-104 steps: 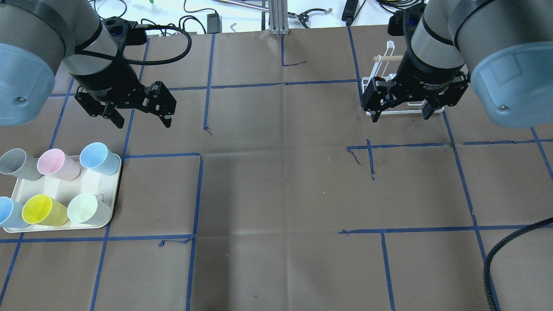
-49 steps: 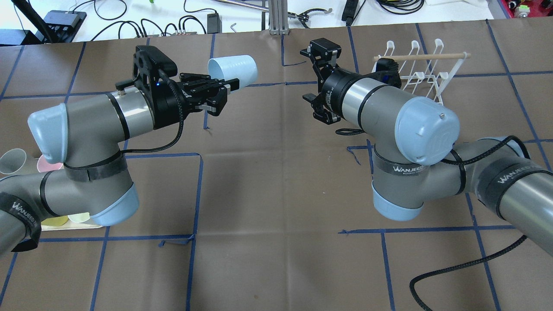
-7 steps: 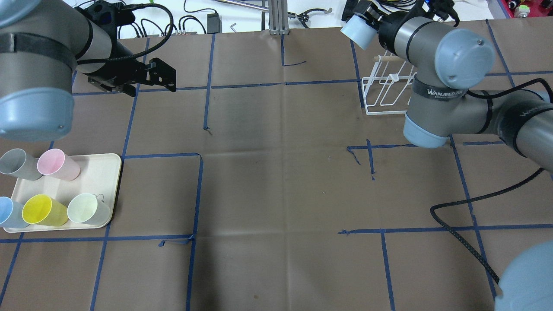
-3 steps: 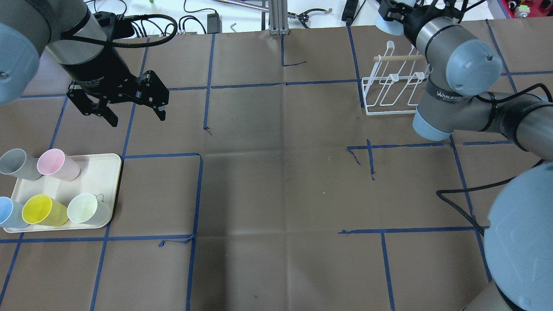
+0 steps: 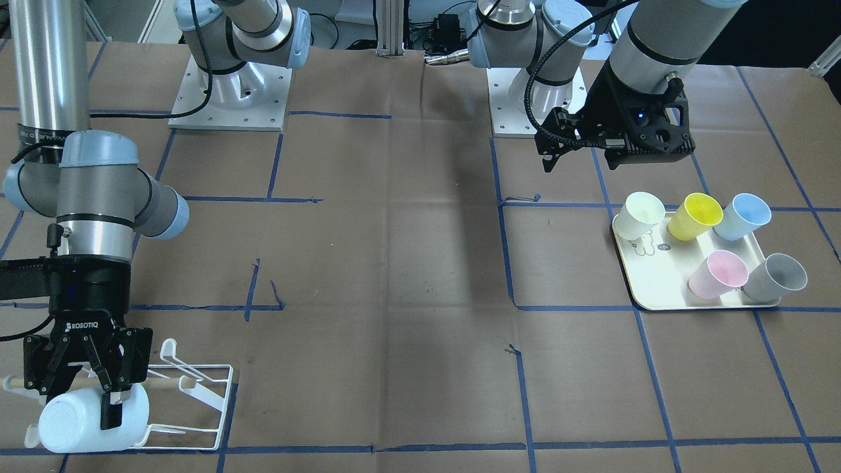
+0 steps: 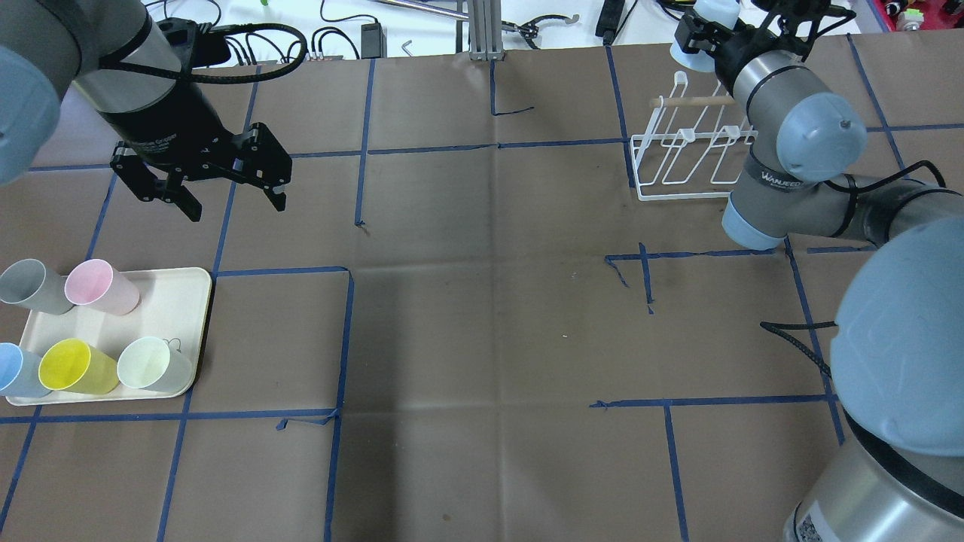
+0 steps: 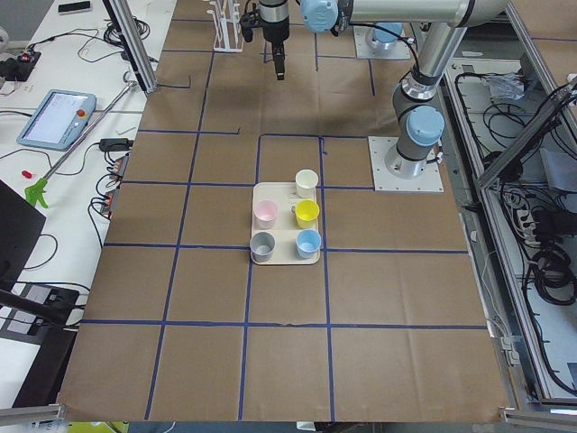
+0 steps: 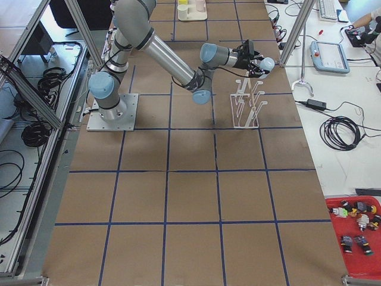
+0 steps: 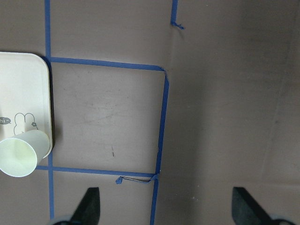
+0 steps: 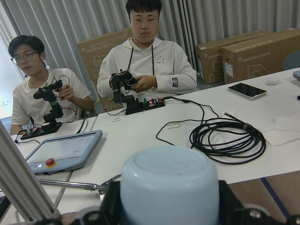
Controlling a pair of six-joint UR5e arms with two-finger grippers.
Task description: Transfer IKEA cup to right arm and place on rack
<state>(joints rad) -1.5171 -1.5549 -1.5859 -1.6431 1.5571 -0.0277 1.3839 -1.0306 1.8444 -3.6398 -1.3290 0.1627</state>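
My right gripper [image 5: 92, 401] is shut on a pale blue cup [image 5: 82, 426] and holds it over the far end of the white wire rack [image 5: 200, 391]. In the overhead view the cup [image 6: 715, 10] and right gripper [image 6: 697, 34] are just beyond the rack [image 6: 678, 154] and its wooden dowel [image 6: 697, 100]. The right wrist view shows the cup [image 10: 168, 187] base up between the fingers. My left gripper [image 6: 235, 207] is open and empty. It hangs above the table behind the cream tray [image 6: 177, 301] and also shows in the front view [image 5: 581, 164].
The cream tray [image 5: 657, 289] holds several cups: grey [image 6: 30, 284], pink [image 6: 98, 286], blue [image 6: 15, 369], yellow [image 6: 75, 366] and pale green [image 6: 151, 363]. Two operators [image 10: 150, 65] sit beyond the far table edge, with cables [image 10: 225, 136] and an aluminium post [image 6: 482, 30].
My right gripper has carried the cup to the right, from left of the rack to over its far end. My left arm has swung its open gripper downward near the tray.
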